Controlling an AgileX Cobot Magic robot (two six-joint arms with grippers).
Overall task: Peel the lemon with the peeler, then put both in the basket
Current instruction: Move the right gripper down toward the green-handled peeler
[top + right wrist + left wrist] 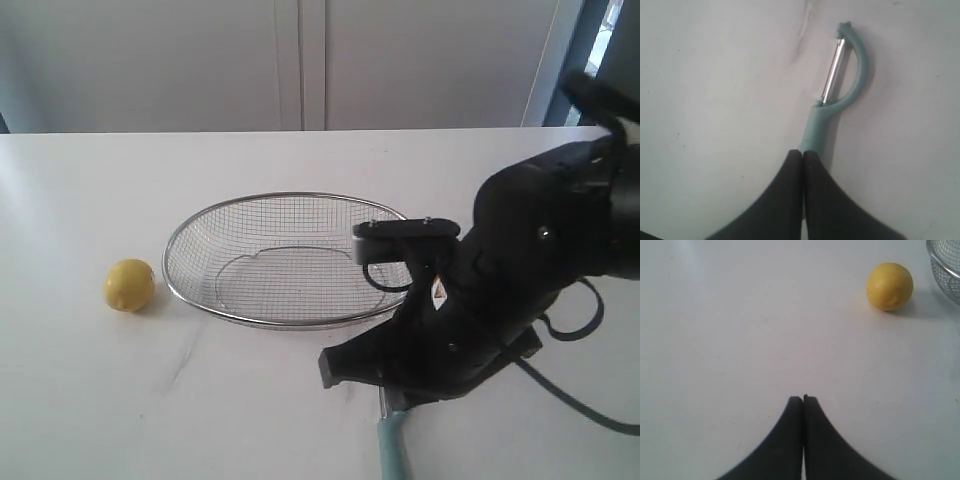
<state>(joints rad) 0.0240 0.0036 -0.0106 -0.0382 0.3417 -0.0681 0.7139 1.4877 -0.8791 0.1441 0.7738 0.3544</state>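
Note:
The yellow lemon sits on the white table just left of the wire mesh basket. In the left wrist view the lemon lies far ahead of my left gripper, which is shut and holds nothing; the basket's edge shows beside the lemon. The teal peeler lies flat on the table, its blade and curved head past my right gripper. That gripper is shut, fingers pressed together over the handle, not around it. In the exterior view only the handle and part of the blade show below the right arm.
The basket holds nothing. A black cable trails over the table at the right, in front of the arm. Pale cabinet doors stand beyond the table's far edge.

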